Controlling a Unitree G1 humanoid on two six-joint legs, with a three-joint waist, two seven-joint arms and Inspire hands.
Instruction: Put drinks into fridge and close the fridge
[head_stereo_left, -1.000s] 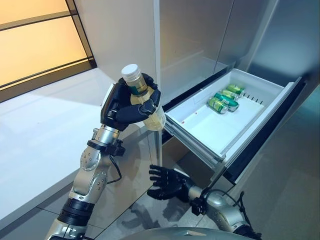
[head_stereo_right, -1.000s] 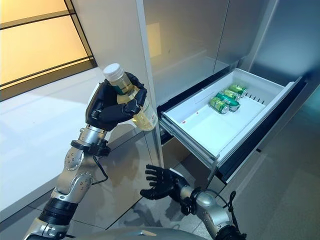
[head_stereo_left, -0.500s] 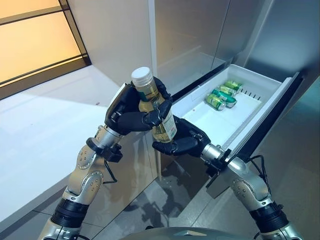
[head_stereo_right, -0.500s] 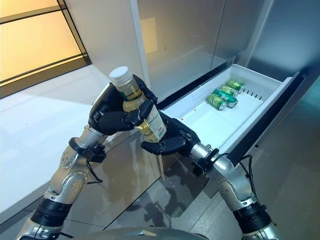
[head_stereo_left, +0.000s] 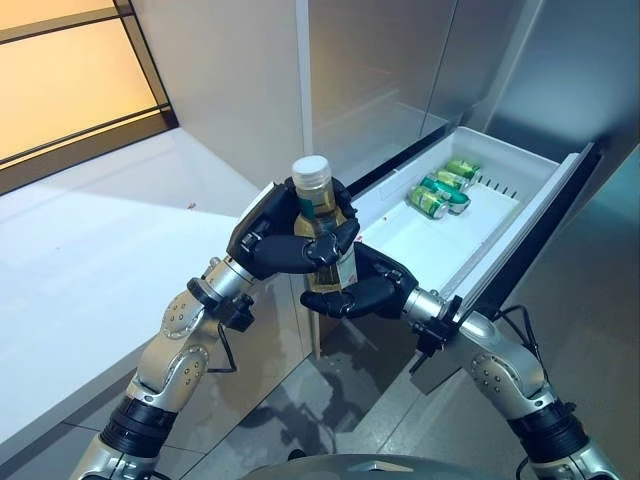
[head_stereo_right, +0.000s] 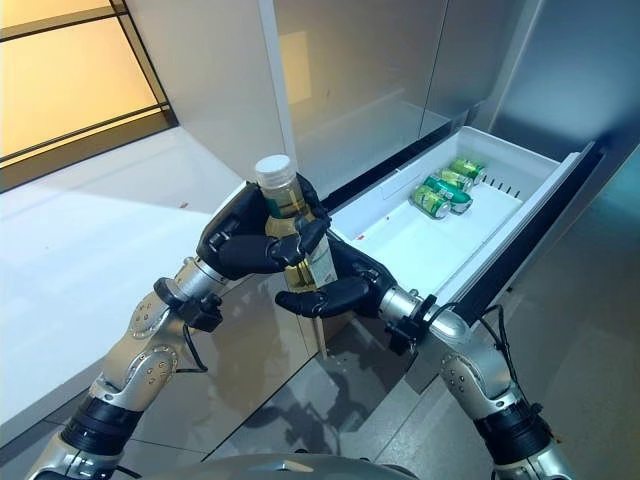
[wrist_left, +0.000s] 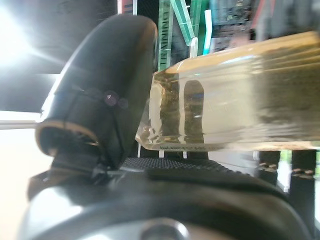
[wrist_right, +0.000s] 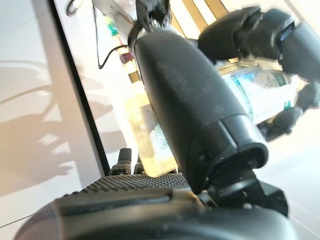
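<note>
Seen from the left eye view, both hands meet on one bottle (head_stereo_left: 322, 232) of pale yellow drink with a white cap, held upright in front of the fridge's grey front. The left hand (head_stereo_left: 283, 235) has its fingers curled round the upper part of the bottle, just under the cap, and the right hand (head_stereo_left: 368, 286) cups the lower part from below with its fingers still open. In the right eye view, the open white drawer (head_stereo_right: 415, 255) juts out to the right of the hands, with green cans (head_stereo_right: 440, 193) lying on their sides at its far end. The left wrist view shows the thumb pressed against the bottle's side. The right wrist view shows that hand's thumb lying across the labelled bottle, with the other hand's fingers wrapped round it beyond.
</note>
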